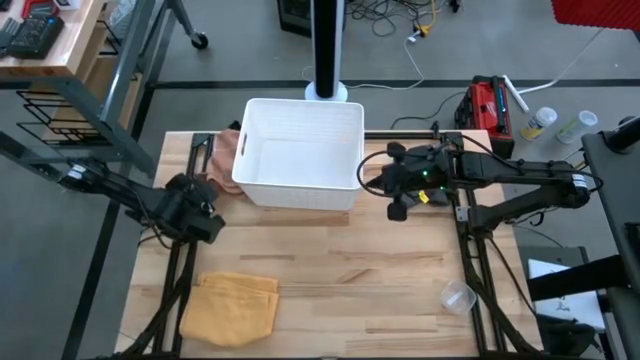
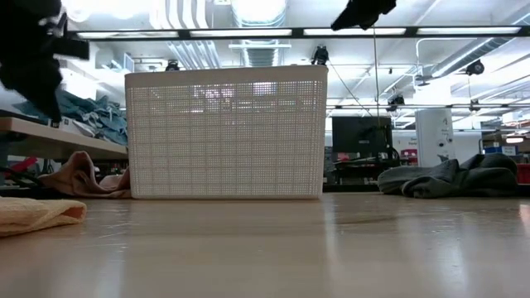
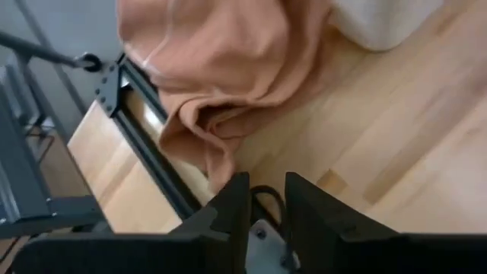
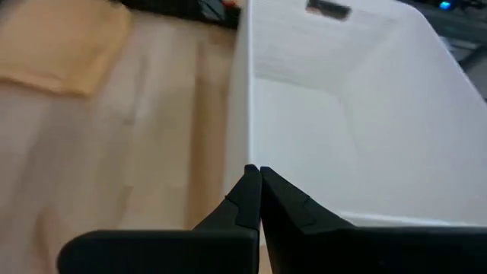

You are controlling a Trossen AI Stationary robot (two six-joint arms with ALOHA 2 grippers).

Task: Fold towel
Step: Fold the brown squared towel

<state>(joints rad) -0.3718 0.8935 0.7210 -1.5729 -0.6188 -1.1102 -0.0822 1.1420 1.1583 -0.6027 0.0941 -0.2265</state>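
Observation:
A salmon towel (image 1: 225, 150) lies crumpled against the left side of the white basket (image 1: 300, 150), its edge draped over the table's left rail (image 3: 144, 144). A yellow towel (image 1: 232, 305) lies folded at the near left. My left gripper (image 1: 198, 205) hovers just short of the salmon towel (image 3: 221, 84), slightly open (image 3: 268, 186), with nothing between its fingers. My right gripper (image 1: 385, 185) hangs shut (image 4: 255, 176) by the basket's right rim (image 4: 247, 114), well above the table in the low view (image 2: 364, 12).
A clear plastic cup (image 1: 458, 297) stands near the table's right near corner. The basket (image 2: 225, 132) fills the far middle. Bare wood (image 1: 360, 270) stretches between the yellow towel and the cup.

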